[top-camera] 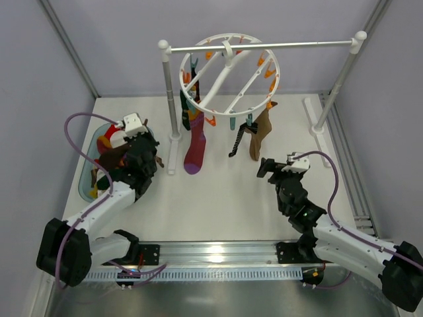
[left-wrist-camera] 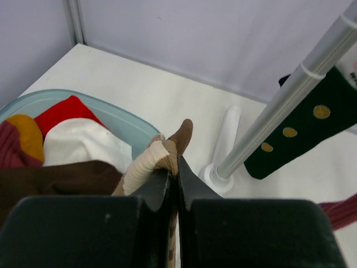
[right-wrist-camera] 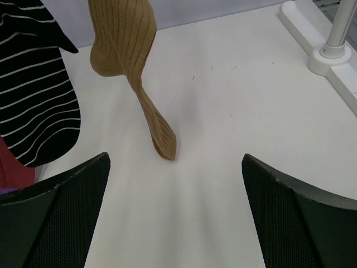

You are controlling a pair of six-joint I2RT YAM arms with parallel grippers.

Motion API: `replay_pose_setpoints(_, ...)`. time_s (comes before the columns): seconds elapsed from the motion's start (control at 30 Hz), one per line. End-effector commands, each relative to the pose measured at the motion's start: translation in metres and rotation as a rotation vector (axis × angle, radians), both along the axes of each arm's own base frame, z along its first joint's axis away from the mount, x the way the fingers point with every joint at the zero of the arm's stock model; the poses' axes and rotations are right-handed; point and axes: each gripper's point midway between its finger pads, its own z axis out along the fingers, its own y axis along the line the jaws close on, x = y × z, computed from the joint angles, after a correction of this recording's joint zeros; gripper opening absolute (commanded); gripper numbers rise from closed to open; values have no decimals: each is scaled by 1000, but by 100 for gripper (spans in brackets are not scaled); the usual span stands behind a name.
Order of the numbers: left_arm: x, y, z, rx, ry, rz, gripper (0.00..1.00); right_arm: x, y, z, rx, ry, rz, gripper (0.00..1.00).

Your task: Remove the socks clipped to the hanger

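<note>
Task partway: we see the left gripper [left-wrist-camera: 177, 170], jaws clamped on a brown sock [left-wrist-camera: 181, 134] beside the bin [left-wrist-camera: 120, 120]; the right gripper [right-wrist-camera: 175, 162], jaws apart; socks [top-camera: 195, 148] left on the hanger [top-camera: 213, 91], upper centre.

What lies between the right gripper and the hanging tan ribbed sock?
Bare white tabletop only, between the right gripper and tan sock, in the right wrist view.

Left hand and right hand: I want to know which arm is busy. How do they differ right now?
The left hand is shut, pinching a brown-and-cream sock; the right hand is wide open and holds nothing. The left hand sits beside the teal tub; the right hand faces the hanging tan sock and striped sock. Both are black.
</note>
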Motion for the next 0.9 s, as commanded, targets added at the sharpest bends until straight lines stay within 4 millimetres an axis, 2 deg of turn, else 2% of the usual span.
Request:
replay_pose_setpoints(0.0,19,10,54,-69,-148,57,0,3,0,9,76,-41,10,100)
replay_pose_setpoints(0.1,26,23,59,-94,-208,124,0,4,-3,6,80,-40,16,100)
replay_pose_setpoints(0.13,28,29,54,-86,-205,148,0,5,-5,6,85,-40,10,100)
replay_pose_setpoints(0.27,32,47,55,-99,-254,231,0,9,-5,4,86,-37,19,100)
replay_pose_setpoints(0.47,28,66,26,-80,-269,355,0,13,-3,-2,74,-19,33,100)
replay_pose_setpoints(0.7,38,66,16,-62,-241,374,0,15,-5,-5,74,-29,33,100)
replay_pose_setpoints(0.87,26,73,-10,-70,-193,399,0,16,-5,-8,77,-24,34,100)
